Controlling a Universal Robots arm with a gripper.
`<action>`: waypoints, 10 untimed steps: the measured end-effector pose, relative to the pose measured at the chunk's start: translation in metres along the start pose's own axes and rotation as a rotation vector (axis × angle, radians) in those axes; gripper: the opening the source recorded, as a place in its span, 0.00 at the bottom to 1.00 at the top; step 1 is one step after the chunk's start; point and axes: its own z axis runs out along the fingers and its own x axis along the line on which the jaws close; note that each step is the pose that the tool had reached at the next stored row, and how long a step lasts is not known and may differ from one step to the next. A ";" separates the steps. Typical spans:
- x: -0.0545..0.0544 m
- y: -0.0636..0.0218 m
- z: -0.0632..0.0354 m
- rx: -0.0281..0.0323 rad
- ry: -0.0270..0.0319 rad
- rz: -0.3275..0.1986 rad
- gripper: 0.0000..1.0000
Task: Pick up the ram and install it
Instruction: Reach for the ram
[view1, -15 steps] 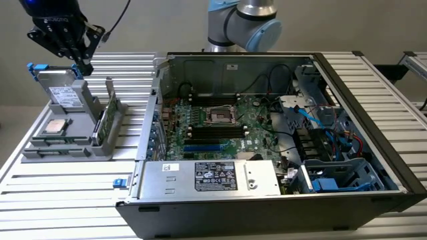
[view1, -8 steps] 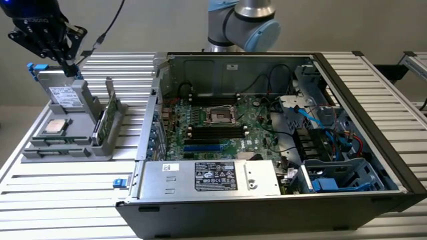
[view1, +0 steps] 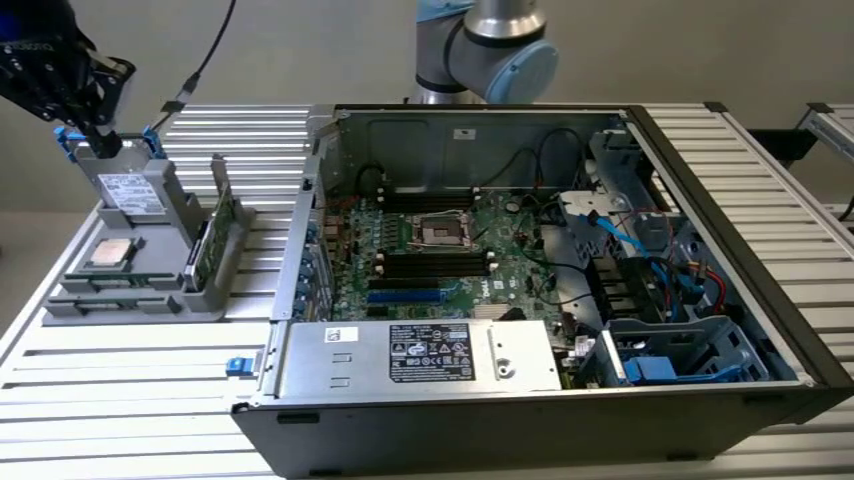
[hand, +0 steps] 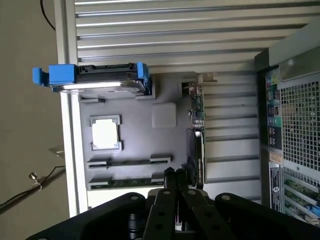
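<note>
My gripper (view1: 96, 135) hangs at the exterior view's far left, over the back of a grey parts holder (view1: 158, 262). Its fingers (hand: 172, 181) are pressed together with nothing between them. The ram (hand: 125, 182), a thin green stick, stands on edge in a long slot of the holder (hand: 165, 145), close to my fingertips in the wrist view. In the exterior view the ram (view1: 114, 287) sits at the holder's near end. The open computer case (view1: 534, 130) with its motherboard (view1: 441, 250) lies to the exterior view's right of the holder.
On the holder stand a hard drive in a blue caddy (hand: 92, 77), a square silver processor chip (hand: 106, 134) and a wider green card with a metal bracket (hand: 197, 107). The case's back panel (hand: 295, 125) is beside the holder. The ribbed metal table (view1: 134, 400) lies all around.
</note>
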 end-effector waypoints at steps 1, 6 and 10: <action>0.004 -0.0010 0.0008 0.0000 -0.0002 0.000 0.10; 0.023 -0.0072 0.0031 0.0000 0.0007 0.000 0.10; 0.027 -0.0132 0.0055 0.0015 0.0219 0.001 0.10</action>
